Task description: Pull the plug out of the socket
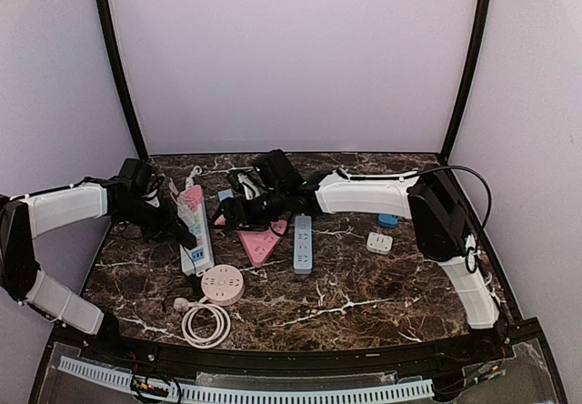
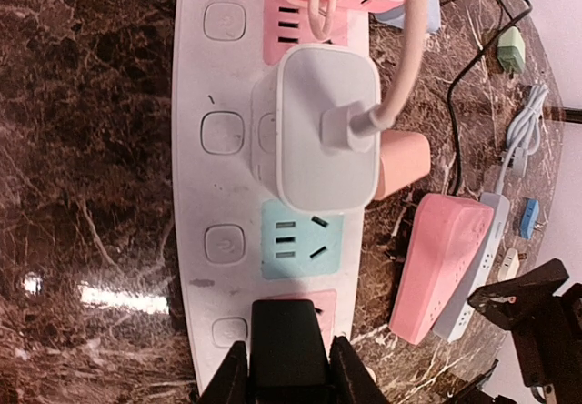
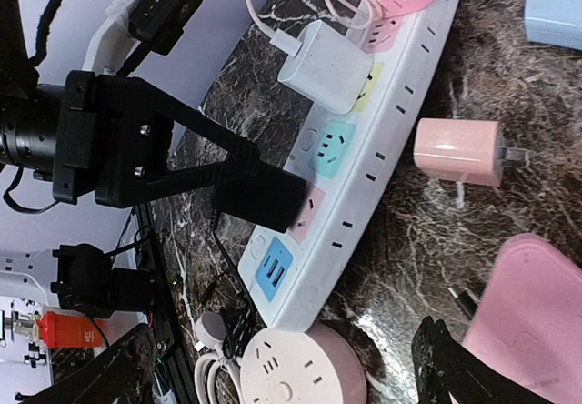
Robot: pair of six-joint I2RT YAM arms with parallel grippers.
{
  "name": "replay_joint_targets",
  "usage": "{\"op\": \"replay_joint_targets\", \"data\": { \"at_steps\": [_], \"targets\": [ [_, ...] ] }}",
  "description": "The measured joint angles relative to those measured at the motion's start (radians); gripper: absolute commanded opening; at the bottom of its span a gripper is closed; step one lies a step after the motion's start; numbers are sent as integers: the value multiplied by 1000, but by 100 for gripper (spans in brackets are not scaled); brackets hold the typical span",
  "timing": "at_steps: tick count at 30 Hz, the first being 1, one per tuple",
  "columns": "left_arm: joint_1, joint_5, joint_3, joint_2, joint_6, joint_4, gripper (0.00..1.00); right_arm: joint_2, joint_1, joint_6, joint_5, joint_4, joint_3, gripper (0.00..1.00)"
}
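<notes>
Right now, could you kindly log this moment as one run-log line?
left gripper: closed on black plug, at power strip | right gripper: open, short of white charger | white charger: plugged in

White-shelled, black-jointed left arm (image 1: 64,206) and right arm (image 1: 364,193) end in black left claw (image 1: 185,237) and right claw (image 1: 225,213).

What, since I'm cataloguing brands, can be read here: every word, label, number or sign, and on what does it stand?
No word, brand or number is readable in any view.
White power strip: a faint mark on each button, too faint to read.
White charger: its face is blank.
Red object at the edge of the right wrist view: white print, too small to read.
</notes>
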Motion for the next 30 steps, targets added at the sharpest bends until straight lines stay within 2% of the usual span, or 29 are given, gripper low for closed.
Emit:
{"op": "replay_joint_targets", "data": {
  "at_steps": [6, 15, 30],
  "targets": [
    [-2, 67, -96, -125, -61, 29, 1, 85, 52, 11, -12, -20, 87, 91],
    [-3, 141, -227, -249, -151, 109, 1, 187, 70, 53, -29, -47, 156, 77],
    [-2, 141, -272, -316, -198, 136, 1, 288, 69, 214, -92, -45, 305, 26]
  ]
}}
